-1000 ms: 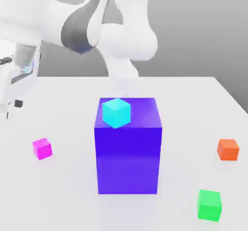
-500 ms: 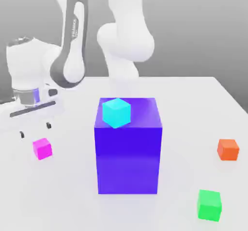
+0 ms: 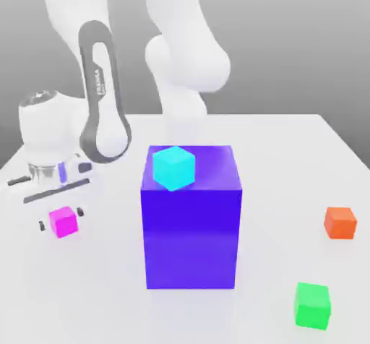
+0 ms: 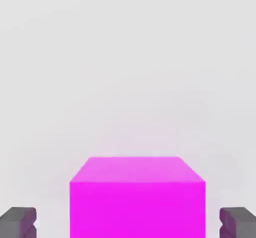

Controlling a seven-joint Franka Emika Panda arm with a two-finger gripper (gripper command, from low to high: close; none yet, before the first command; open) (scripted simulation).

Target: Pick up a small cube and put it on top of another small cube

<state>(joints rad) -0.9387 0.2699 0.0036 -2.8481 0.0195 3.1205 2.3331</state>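
The gripper (image 3: 61, 224) is seen lowered over the small magenta cube (image 3: 63, 221), its fingers (image 4: 18, 222) apart, flanking the cube's two sides with gaps showing. The cube sits on the white table (image 3: 289, 162), toward the exterior view's left of the blue-violet block (image 3: 191, 227). It is judged light, rigid and smooth-faced, best pinched across opposite flat faces at mid-height.
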